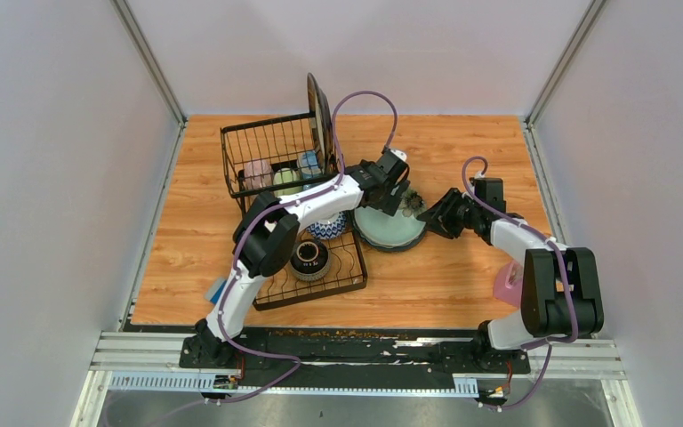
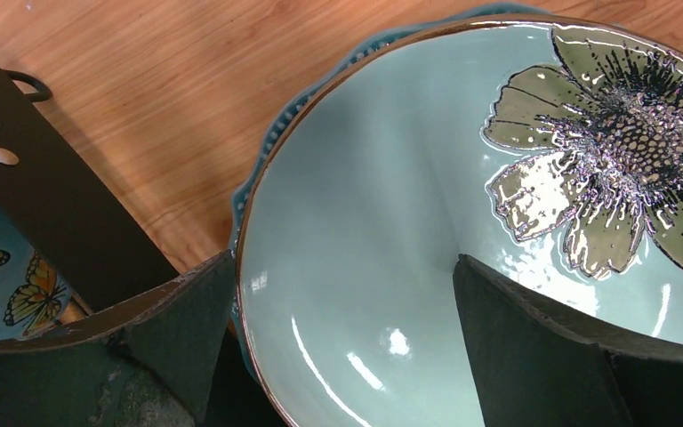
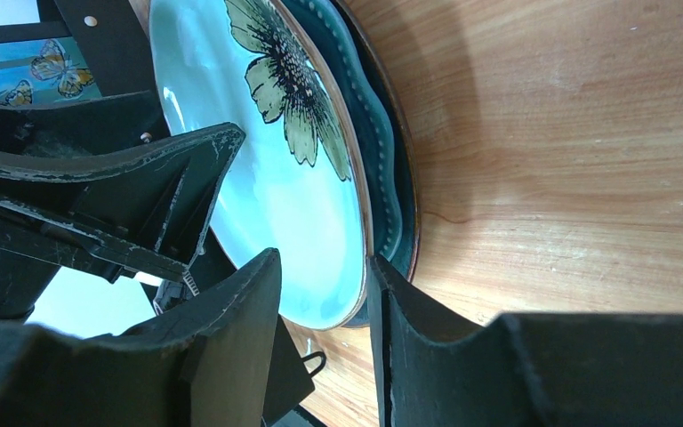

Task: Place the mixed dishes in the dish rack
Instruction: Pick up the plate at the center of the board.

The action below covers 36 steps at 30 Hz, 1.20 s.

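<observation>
1. Pale grey walls close in a wooden table (image 1: 462,294), and the black wire dish rack (image 1: 249,147) stands on it.
2. In the rack's taller basket section sit a pink mug (image 1: 257,173), a green mug (image 1: 285,181) and a blue-yellow mug (image 1: 309,164), side by side.
3. A black-rimmed plate (image 1: 318,111) stands on edge at the basket's right end and rises above the rack's wires.
4. In the rack's lower tray lie a blue patterned bowl (image 1: 329,229) and, nearer the arm bases, a dark bowl (image 1: 309,259).
5. Just right of the rack a pale blue-green flower plate (image 2: 391,151) lies on top of a dark teal plate (image 3: 391,178) with a scalloped rim, both outside the rack on the wood.
6. The left gripper (image 2: 342,267) reaches across the rack to that stack. Its jaws are spread wide and straddle the flower plate's rim, one finger over the glazed face and one outside the edge, gripping nothing.
7. The right gripper (image 3: 323,258) meets the stack on the side away from the rack, jaws partly closed with the flower plate's rim between them. I cannot tell whether they actually pinch it.
8. Well right of the rack, a pink container (image 1: 505,285) shows behind the right arm.
</observation>
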Motion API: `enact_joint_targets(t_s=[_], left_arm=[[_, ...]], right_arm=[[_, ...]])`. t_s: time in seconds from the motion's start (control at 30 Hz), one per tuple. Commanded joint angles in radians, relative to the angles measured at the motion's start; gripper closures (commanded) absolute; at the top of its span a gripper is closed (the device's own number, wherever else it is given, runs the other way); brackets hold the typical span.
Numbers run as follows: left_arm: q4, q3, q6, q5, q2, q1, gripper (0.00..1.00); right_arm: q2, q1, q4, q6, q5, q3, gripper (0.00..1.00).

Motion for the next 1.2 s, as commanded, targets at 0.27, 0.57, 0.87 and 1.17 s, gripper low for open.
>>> enact_joint_targets(t_s=[0.27,0.57,0.87,1.17], left_arm=[[0.018,-0.052,-0.026,0.201,0.014,0.003,0.08],[0.048,-0.069,-0.019,0.292,0.001,0.001,0.12],[0.060,-0.040,0.036,0.393,0.008,-0.022,0.16],[0.048,-0.009,0.052,0.437,0.025,-0.050,0.16]], right_arm=[[0.010,0.015,0.029,-0.002,0.015,-0.008,0.59],[0.036,0.016,0.029,-0.006,0.024,-0.004,0.59],[0.024,0.016,0.082,0.023,0.013,-0.026,0.65],[-0.076,0.016,0.290,0.130,0.018,-0.142,0.66]])
